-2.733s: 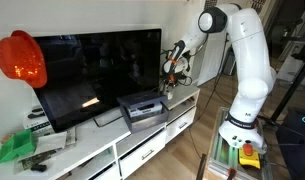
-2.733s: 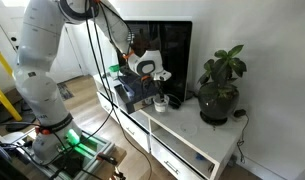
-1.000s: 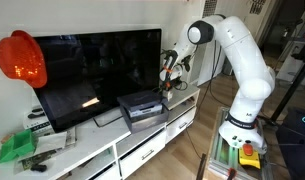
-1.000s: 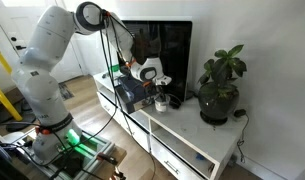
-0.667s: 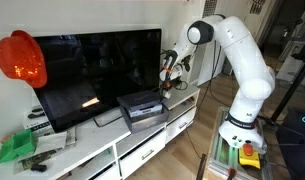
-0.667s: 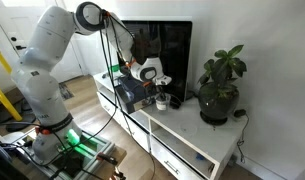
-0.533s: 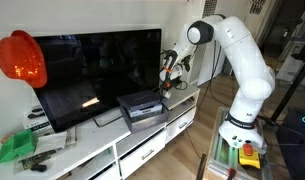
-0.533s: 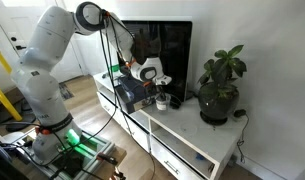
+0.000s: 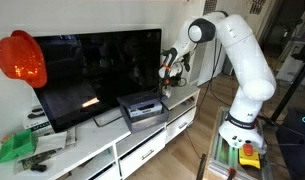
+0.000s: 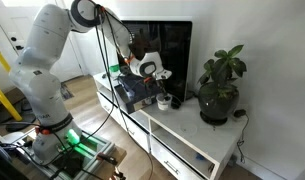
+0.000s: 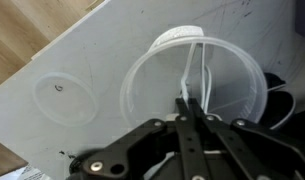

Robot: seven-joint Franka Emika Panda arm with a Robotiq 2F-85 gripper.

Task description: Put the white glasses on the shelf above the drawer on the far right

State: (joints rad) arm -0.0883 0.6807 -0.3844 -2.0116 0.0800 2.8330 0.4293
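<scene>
In the wrist view my gripper [image 11: 188, 104] is shut on a white cable inside a clear tub, seen from above over the white shelf top [image 11: 92, 45]. A flat clear lid lies on that surface to the left, apart from the tub. In both exterior views the gripper [image 9: 168, 70] [image 10: 152, 72] hangs just above the white TV cabinet, between the TV and the potted plant. A small white tub [image 10: 162, 101] stands on the cabinet below it.
A large black TV [image 9: 92, 65] stands on the white cabinet [image 9: 142, 145], with a grey device [image 9: 142, 107] in front of it. A potted plant [image 10: 220, 85] stands beyond the gripper. A dark object [image 11: 284, 100] lies right of the tub. Cables hang from the arm.
The gripper has moved down slightly over the cabinet. The arm's upper links have shifted a little. The gripper has closed on the cable.
</scene>
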